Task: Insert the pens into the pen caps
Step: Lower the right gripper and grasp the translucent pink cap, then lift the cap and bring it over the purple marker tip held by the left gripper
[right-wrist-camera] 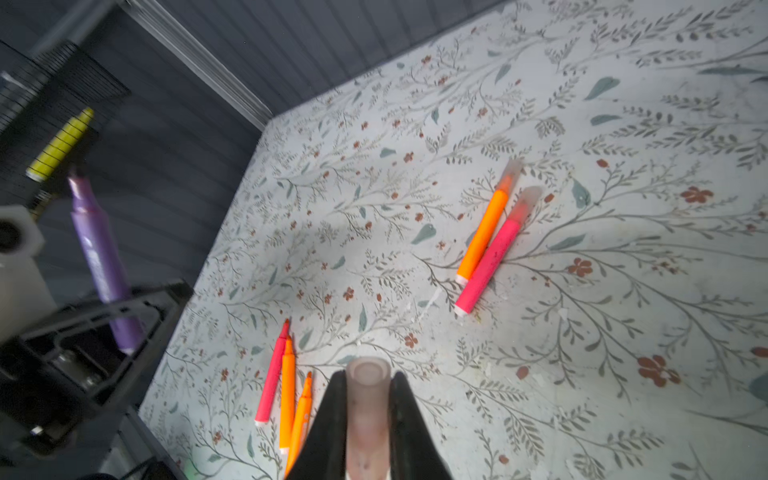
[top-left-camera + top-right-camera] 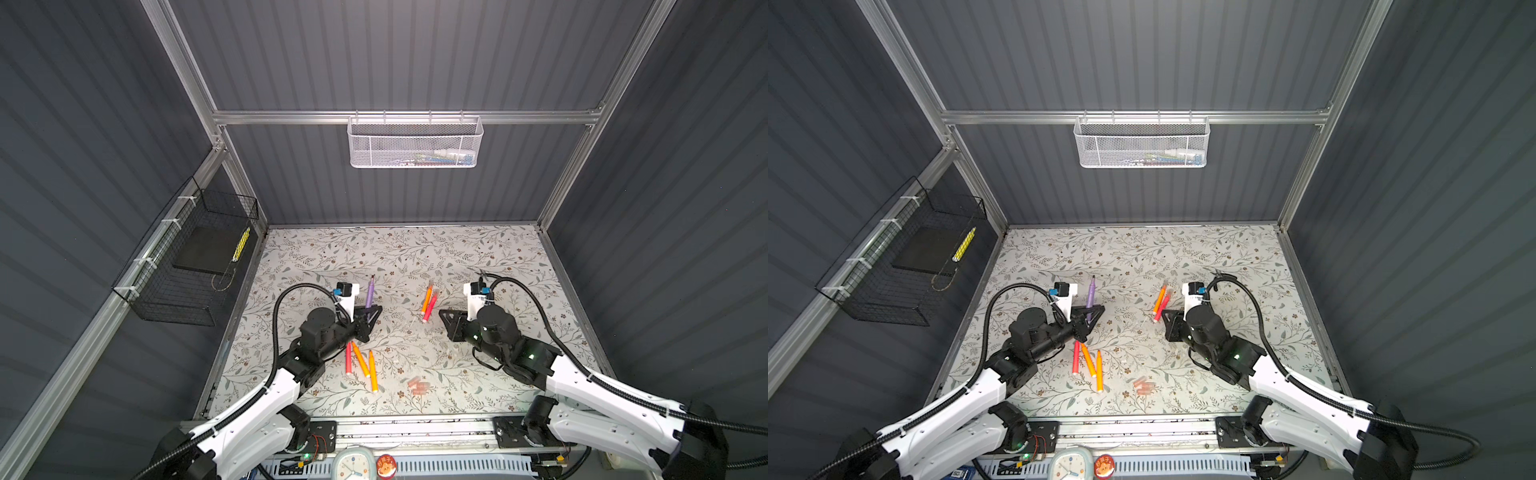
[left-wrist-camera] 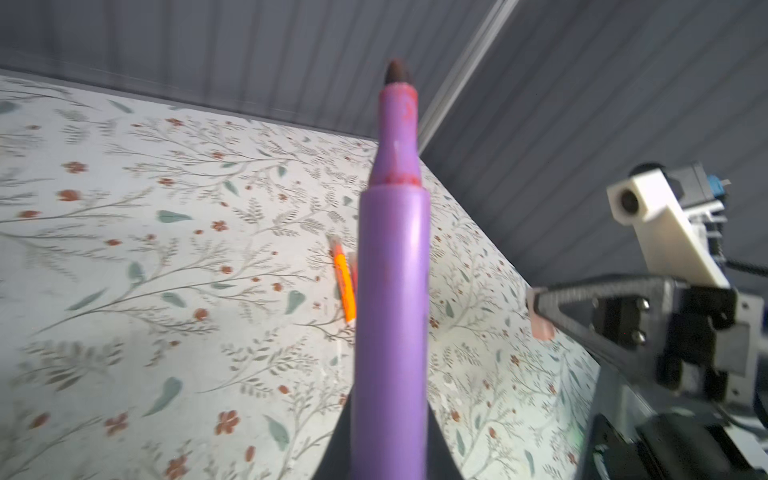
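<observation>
My left gripper (image 2: 370,311) (image 3: 390,451) is shut on the purple pen (image 2: 369,291) (image 3: 392,291), which points up and away, tip bare. My right gripper (image 2: 442,312) (image 1: 368,419) is shut on a translucent pen cap (image 1: 368,403), open end outward, a hand's width right of the purple pen. Between the grippers, further back, lie an orange pen (image 2: 427,299) (image 1: 484,232) and a pink pen (image 2: 431,309) (image 1: 490,262), each with a cap on. Three uncapped pens (image 2: 360,361) (image 1: 286,395) lie below the left gripper. Loose pen caps (image 2: 417,385) sit near the front.
A white mesh basket (image 2: 415,143) hangs on the rear rail. A black wire basket (image 2: 195,257) hangs on the left wall. A clock (image 2: 353,465) stands at the front edge. The floral mat (image 2: 415,249) is bounded by dark walls on three sides.
</observation>
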Action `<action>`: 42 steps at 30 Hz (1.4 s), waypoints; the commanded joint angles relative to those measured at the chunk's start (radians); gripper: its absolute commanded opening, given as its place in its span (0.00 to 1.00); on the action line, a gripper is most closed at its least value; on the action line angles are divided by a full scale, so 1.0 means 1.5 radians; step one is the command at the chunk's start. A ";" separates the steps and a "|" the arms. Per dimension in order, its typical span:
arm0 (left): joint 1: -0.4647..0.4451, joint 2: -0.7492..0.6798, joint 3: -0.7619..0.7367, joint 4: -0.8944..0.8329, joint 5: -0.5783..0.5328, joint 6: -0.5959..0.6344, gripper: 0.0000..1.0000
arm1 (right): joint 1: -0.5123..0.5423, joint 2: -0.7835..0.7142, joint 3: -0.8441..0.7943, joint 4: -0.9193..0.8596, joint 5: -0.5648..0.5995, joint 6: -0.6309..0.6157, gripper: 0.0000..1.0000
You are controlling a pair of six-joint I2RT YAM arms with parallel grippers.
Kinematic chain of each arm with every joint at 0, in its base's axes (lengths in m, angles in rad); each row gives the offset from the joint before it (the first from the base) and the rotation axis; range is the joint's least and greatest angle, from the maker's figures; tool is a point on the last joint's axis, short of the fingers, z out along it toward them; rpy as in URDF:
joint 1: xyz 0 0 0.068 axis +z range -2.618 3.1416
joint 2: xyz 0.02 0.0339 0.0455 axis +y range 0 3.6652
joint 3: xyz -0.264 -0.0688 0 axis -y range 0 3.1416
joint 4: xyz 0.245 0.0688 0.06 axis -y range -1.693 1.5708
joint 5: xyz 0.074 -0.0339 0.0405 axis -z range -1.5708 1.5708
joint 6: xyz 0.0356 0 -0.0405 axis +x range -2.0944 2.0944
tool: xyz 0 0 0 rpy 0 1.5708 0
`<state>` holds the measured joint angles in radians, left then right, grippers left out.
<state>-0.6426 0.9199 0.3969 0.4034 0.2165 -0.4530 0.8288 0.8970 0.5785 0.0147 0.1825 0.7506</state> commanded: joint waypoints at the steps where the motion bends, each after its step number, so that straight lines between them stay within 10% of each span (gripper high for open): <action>1: -0.060 0.041 0.005 0.115 0.008 0.014 0.00 | -0.010 -0.033 -0.002 0.077 0.019 0.021 0.00; 42: -0.118 0.166 0.034 0.206 0.003 -0.001 0.00 | -0.023 0.258 0.166 0.352 -0.125 0.054 0.00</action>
<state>-0.8158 1.1572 0.4160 0.6899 0.2214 -0.4538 0.7937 1.2781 0.8143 0.5083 0.0162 0.8165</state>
